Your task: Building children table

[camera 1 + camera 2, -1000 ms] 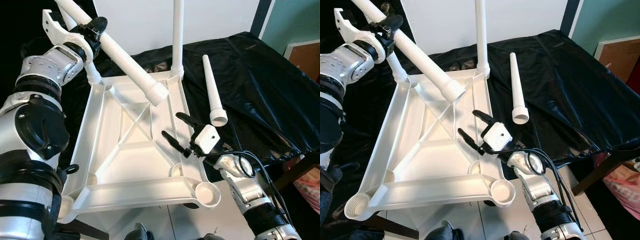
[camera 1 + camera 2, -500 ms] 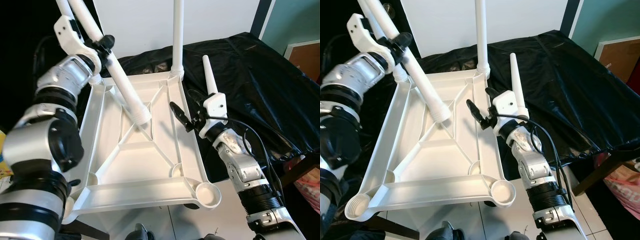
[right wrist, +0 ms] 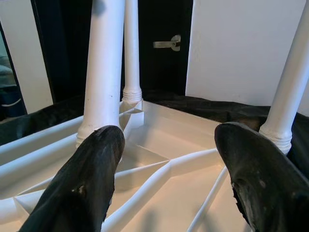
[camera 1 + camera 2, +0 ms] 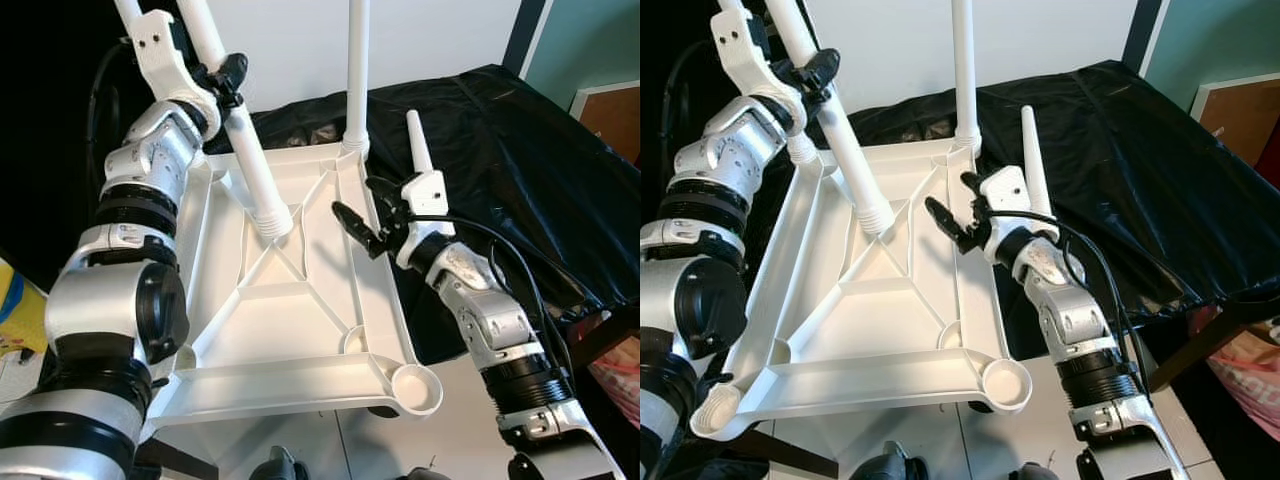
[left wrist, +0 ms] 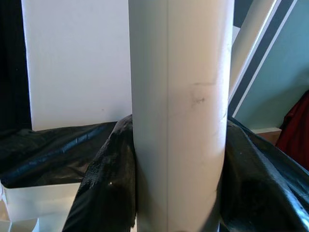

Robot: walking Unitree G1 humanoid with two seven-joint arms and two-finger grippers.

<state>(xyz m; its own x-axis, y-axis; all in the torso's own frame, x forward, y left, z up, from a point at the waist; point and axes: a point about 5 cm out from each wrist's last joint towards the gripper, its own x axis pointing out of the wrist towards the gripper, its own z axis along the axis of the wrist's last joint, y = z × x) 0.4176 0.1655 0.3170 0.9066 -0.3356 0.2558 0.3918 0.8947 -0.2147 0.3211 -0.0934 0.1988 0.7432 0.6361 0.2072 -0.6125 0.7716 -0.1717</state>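
The left gripper clamps a leg, its long axis tilted over the tabletop. The right gripper, wide open and empty, hovers nearer the tabletop's edge.

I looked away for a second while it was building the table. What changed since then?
The left gripper, shut on the white plastic table leg, swung it from slanting to nearly upright over the upturned white tabletop. The right gripper, open, rose from mid-edge towards the far corner. The fitted legs and the loose leg stayed put.

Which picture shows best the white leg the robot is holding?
The right eye view: the held leg shows from left gripper down to its threaded end. The left wrist view gives only a close stretch; the right wrist view its lower part.
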